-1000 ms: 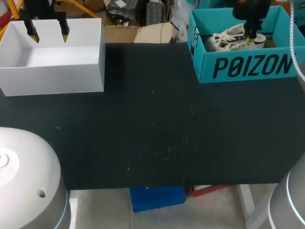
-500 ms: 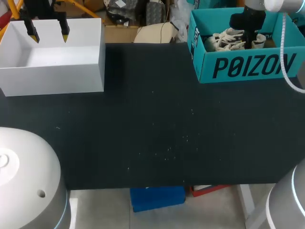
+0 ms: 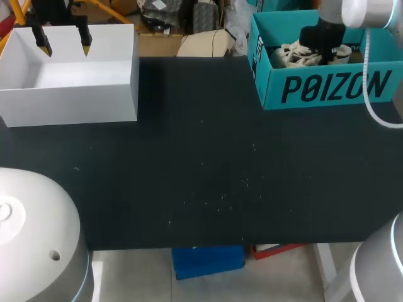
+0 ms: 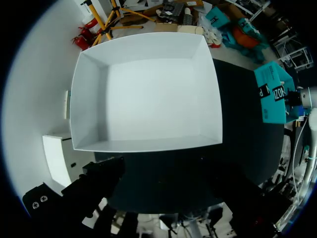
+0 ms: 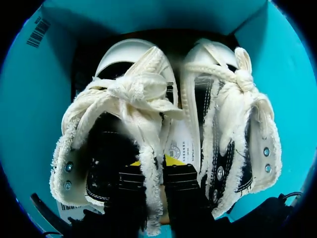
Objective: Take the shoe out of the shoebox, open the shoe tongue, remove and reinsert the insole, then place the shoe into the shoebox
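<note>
Shoe (image 5: 114, 129), a frayed cream canvas sneaker, is pinched by its inner collar wall between the fingers of the right gripper (image 5: 156, 173), low inside the teal shoebox (image 5: 29, 99) with a second shoe (image 5: 233, 119) just beside the gripper; best lifted straight up, slowly, so laces and box walls do not snag.

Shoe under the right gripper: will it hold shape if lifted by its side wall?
Probably floppy: the shoe looks like soft, frayed fabric, so the wall may fold. It lies close beside the other shoe in the shoebox, so it may drag that along.
</note>
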Robot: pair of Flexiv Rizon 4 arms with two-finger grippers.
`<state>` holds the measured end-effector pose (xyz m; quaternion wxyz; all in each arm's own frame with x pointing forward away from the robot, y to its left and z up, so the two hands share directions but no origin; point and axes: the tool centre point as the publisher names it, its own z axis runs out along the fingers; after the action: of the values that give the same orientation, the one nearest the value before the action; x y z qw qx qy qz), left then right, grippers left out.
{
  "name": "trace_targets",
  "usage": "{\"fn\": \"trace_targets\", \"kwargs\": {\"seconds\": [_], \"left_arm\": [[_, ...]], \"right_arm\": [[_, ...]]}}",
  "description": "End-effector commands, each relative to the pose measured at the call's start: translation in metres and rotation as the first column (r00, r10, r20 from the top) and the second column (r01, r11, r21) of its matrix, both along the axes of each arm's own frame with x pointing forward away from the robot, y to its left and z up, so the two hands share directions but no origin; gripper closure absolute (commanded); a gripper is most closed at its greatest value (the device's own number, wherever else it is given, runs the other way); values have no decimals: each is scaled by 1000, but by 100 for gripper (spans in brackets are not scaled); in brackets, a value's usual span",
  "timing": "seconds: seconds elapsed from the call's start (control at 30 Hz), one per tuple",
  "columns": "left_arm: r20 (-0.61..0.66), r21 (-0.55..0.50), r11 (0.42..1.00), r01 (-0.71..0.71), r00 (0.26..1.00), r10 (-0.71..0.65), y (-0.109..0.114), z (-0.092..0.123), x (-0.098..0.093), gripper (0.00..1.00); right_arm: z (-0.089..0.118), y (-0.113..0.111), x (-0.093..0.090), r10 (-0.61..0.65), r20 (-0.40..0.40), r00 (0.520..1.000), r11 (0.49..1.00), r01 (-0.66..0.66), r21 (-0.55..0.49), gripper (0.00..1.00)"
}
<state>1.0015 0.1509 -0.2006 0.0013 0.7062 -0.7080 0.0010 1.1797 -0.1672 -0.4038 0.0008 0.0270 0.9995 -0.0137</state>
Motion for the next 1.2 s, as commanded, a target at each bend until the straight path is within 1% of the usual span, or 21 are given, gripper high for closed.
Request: {"fn": "trace_targets", "kwargs": {"seconds": [0.03,0.23,0.4,0.6,0.7,0.73,0.8,0.9,1.0,1.07,1.17,1.2], "left_arm": [[-1,2,1000,-1,1000,1,-1,0,0,0],[-1,2,1000,-1,1000,1,-1,0,0,0],[-1,2,1000,-1,1000,1,-1,0,0,0],[-1,2,1000,-1,1000,1,-1,0,0,0],[-1,2,1000,-1,1000,1,-1,0,0,0],[-1,2,1000,-1,1000,1,-1,0,0,0],[-1,2,1000,-1,1000,1,-1,0,0,0],[-1,2,1000,-1,1000,1,-1,0,0,0],[-1,2,1000,-1,1000,1,-1,0,0,0],[-1,2,1000,-1,1000,1,-1,0,0,0],[-1,2,1000,-1,1000,1,-1,0,0,0],[-1,2,1000,-1,1000,1,-1,0,0,0]], "right_arm": [[12,-3,-3,4,-9,1000,1000,-4,-13,100],[44,-13,-11,7,-5,1000,999,-7,-34,100],[77,-17,-20,7,-4,1000,998,-7,-58,100],[129,-13,-26,-25,40,999,996,29,-85,100],[161,-6,-31,-26,64,998,995,32,-99,100],[167,-5,-32,-26,70,997,994,34,-105,100],[187,0,-38,-23,76,997,993,32,-116,100],[211,8,-47,-13,94,995,989,27,-146,100],[238,22,-59,-1,117,993,987,20,-160,100],[253,30,-67,6,133,991,985,17,-170,100],[269,41,-78,25,151,988,984,3,-179,100],[276,48,-86,42,155,987,982,-12,-190,100]]}}
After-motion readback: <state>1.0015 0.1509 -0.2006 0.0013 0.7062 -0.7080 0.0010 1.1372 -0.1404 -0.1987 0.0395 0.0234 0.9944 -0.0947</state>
